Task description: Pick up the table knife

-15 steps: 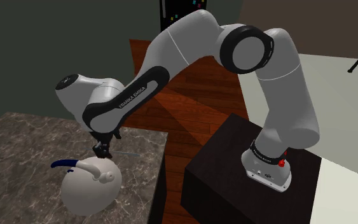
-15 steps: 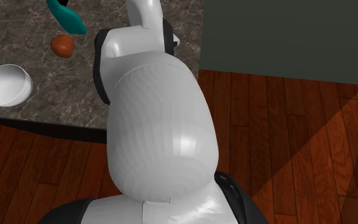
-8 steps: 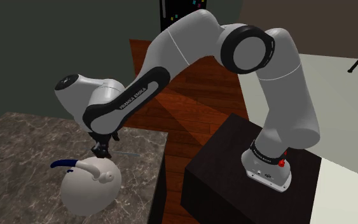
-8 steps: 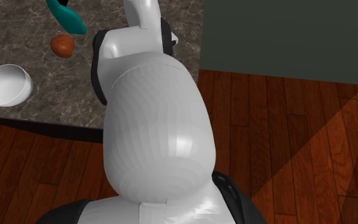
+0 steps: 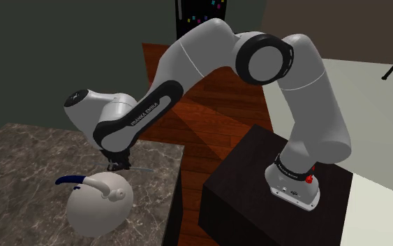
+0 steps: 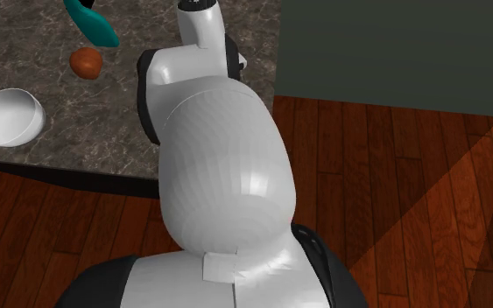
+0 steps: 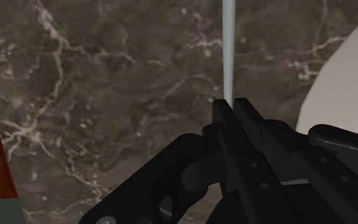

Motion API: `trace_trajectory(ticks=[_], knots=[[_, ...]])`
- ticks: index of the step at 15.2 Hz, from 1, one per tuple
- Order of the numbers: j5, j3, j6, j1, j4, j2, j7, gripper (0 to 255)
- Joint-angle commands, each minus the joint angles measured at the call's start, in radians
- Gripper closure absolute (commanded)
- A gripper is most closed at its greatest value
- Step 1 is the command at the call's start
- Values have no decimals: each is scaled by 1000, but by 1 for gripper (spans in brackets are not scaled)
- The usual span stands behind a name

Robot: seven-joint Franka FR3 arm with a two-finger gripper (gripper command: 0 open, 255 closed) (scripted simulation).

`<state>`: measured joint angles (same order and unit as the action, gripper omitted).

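Note:
The table knife [image 7: 228, 51] is a thin pale grey blade that runs straight out from between my fingers over the dark marble tabletop [image 7: 107, 95]. My black gripper [image 7: 230, 103] is shut on it, and the two fingers clasp the blade from both sides. In the shoulder view the gripper [image 5: 118, 166] points down near the table's right edge, with the knife [image 5: 142, 168] sticking out toward that view's right. I cannot tell whether the knife rests on the marble or is just above it.
A large white round vessel [image 5: 98, 206] with a curved white handle and a blue tip [image 5: 69, 180] stands close beside the gripper. The second exterior view shows a white bowl [image 6: 6, 116], a brown ball [image 6: 86, 62] and a teal object [image 6: 91, 21] on the table.
The fingers have closed on the knife. The hand and forearm have shifted slightly toward the shoulder view's right.

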<state>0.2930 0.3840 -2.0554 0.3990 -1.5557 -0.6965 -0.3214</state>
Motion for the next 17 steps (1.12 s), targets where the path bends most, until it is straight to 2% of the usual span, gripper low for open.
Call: trace_trajectory(ticks=[1,17], knots=[[-4,3,0,-6,-19,13,1,255],[-43,29,136,-19,27,108,24,255]])
